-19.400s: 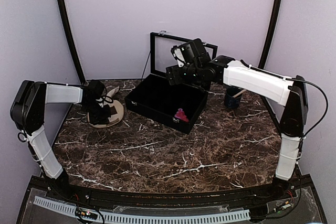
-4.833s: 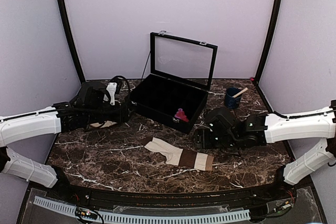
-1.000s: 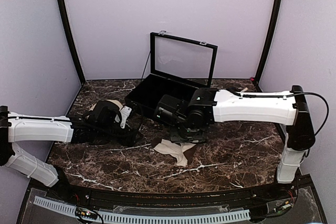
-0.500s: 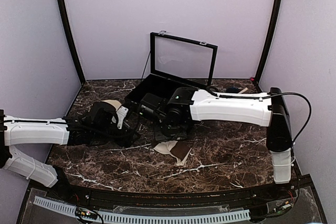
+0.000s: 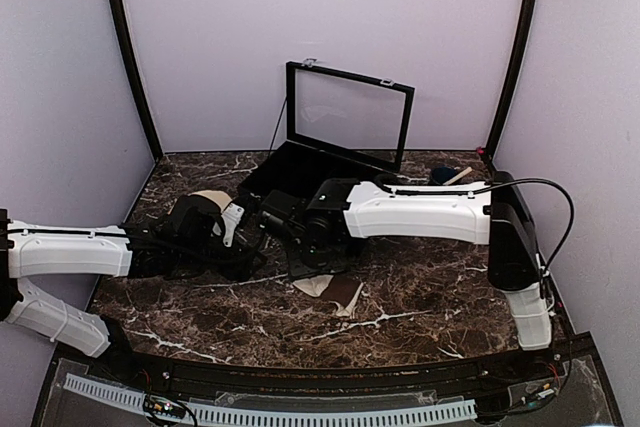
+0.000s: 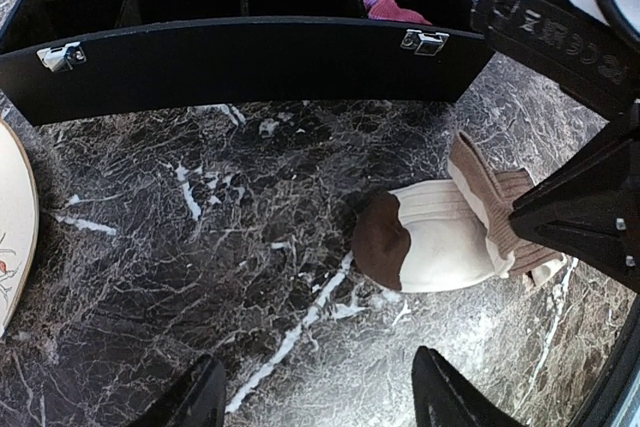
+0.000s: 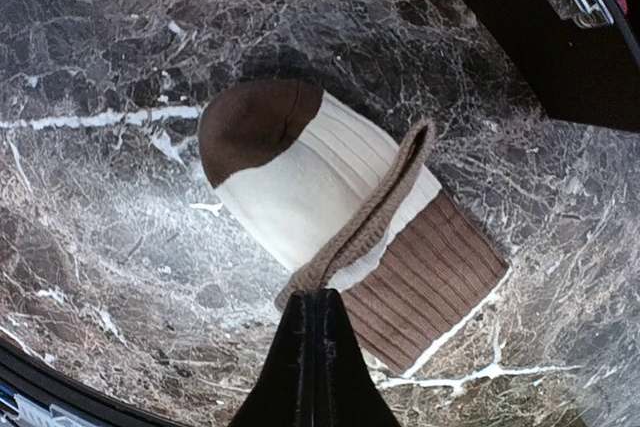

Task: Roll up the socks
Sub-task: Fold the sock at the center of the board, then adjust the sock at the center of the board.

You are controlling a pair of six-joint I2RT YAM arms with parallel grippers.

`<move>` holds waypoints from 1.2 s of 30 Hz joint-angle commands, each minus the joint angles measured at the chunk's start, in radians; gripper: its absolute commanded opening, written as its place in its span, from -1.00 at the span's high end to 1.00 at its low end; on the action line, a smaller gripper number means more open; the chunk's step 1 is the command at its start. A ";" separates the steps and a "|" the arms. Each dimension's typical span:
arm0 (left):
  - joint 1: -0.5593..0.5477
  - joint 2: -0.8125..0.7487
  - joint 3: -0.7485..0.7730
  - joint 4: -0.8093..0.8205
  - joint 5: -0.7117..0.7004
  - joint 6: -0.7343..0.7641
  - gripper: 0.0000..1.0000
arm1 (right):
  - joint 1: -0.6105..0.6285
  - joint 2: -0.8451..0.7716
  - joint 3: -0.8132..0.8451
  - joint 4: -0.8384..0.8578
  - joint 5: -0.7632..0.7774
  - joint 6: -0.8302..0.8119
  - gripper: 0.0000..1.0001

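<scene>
Right tool (image 7: 318,297) has swung further left, folding the sock (image 7: 300,187) over itself on the counter (image 7: 100,197), just near of the box (image 6: 240,57). It's clamped shut on its cuff; left tool (image 6: 320,392) hangs open beside it. I'd keep the fold low and tight, rolling toward the toe.

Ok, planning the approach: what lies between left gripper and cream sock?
Only bare marble tabletop between left gripper and cream sock, per the left wrist view.

Stretched out low, left of the sock (image 7: 310,187), with left gripper (image 6: 320,402) jaws wide apart; pinching its cuff with right gripper (image 7: 318,297).
</scene>
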 commanded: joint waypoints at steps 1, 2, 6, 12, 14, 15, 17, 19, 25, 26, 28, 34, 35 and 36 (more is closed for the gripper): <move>-0.005 -0.021 -0.013 -0.013 0.000 0.007 -0.32 | -0.015 0.037 0.043 0.031 0.002 -0.011 1.00; -0.005 -0.023 -0.013 -0.015 0.000 0.008 -0.32 | -0.018 0.043 0.049 0.032 0.004 -0.012 1.00; -0.005 -0.029 -0.013 -0.027 -0.001 0.009 -0.32 | -0.028 0.069 0.069 0.043 0.004 -0.019 1.00; -0.005 -0.034 -0.016 -0.034 0.002 0.004 -0.32 | -0.035 0.077 0.051 0.120 -0.010 -0.053 0.49; -0.005 -0.031 -0.018 -0.032 0.005 0.002 -0.32 | -0.036 0.063 0.051 0.122 0.006 -0.064 0.24; -0.005 -0.028 -0.019 -0.030 0.007 0.001 -0.32 | -0.037 0.053 0.049 0.122 0.015 -0.069 0.13; -0.005 -0.022 -0.019 -0.023 0.010 -0.001 -0.33 | -0.037 0.018 0.024 0.137 0.026 -0.079 -0.03; -0.005 -0.012 -0.014 -0.019 0.021 -0.002 -0.33 | -0.037 -0.025 -0.015 0.155 0.036 -0.077 -0.05; -0.010 0.051 0.030 0.007 0.065 0.010 -0.33 | -0.034 -0.192 -0.254 0.243 0.047 -0.018 0.08; -0.014 0.066 0.042 0.012 0.073 0.014 -0.33 | -0.034 -0.222 -0.306 0.271 0.046 -0.007 0.19; -0.022 0.101 0.065 0.023 0.098 0.026 -0.32 | -0.035 -0.283 -0.409 0.342 0.037 0.011 0.51; -0.050 0.233 0.169 0.038 0.198 0.069 -0.25 | -0.033 -0.378 -0.639 0.538 -0.009 0.021 1.00; -0.052 0.253 0.190 0.037 0.221 0.075 -0.20 | -0.032 -0.384 -0.670 0.575 -0.019 0.020 1.00; -0.052 0.273 0.211 0.035 0.239 0.077 -0.08 | -0.032 -0.389 -0.693 0.611 -0.023 0.021 1.00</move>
